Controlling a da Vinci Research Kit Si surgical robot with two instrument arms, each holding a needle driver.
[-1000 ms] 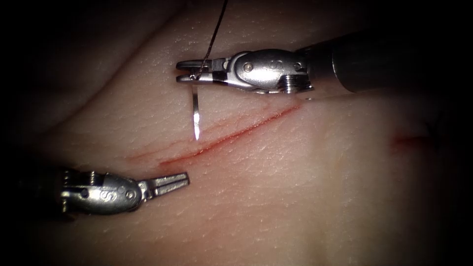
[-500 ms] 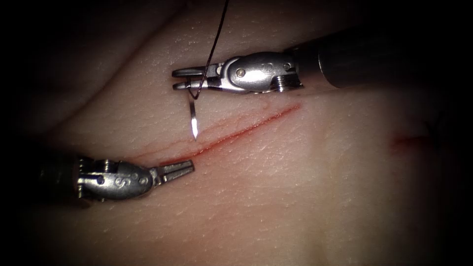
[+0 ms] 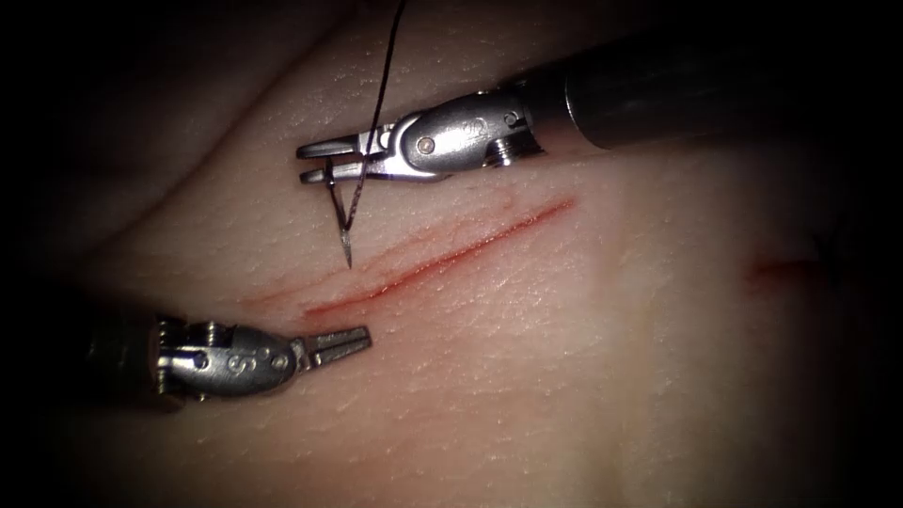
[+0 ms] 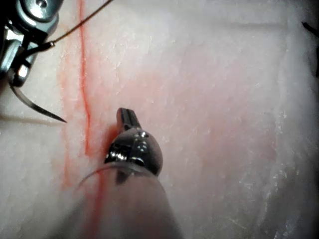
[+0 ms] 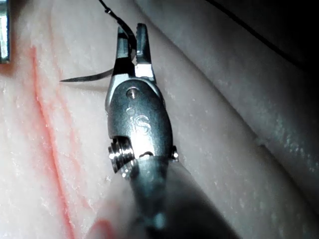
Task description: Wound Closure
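The tissue point(image 3: 564, 376) bears a slanting red cut point(image 3: 442, 259). My right tool point(image 3: 320, 162) comes in from the upper right, its jaws shut on the curved needle point(image 3: 339, 212) near the tail end. The needle hangs free of the tissue, its tip just left of the cut. Dark thread point(image 3: 381, 85) runs up from the needle's tail. My left tool point(image 3: 343, 343) lies low by the cut's left end, jaws shut on nothing. The left wrist view has the left tool point(image 4: 127, 117), the needle point(image 4: 35, 104) and the cut point(image 4: 84, 99). The right wrist view shows the right tool point(image 5: 130, 42) gripping the needle point(image 5: 87, 77).
A small red mark point(image 3: 781, 270) lies on the tissue far to the right of the cut. A fainter red line point(image 3: 414, 240) runs alongside the cut. A raised fold of tissue point(image 3: 235, 122) borders the upper left.
My right tool has moved left and tilted, carrying the needle with it; the needle tip shifted left and slightly up. My left tool has crept a little right and down.
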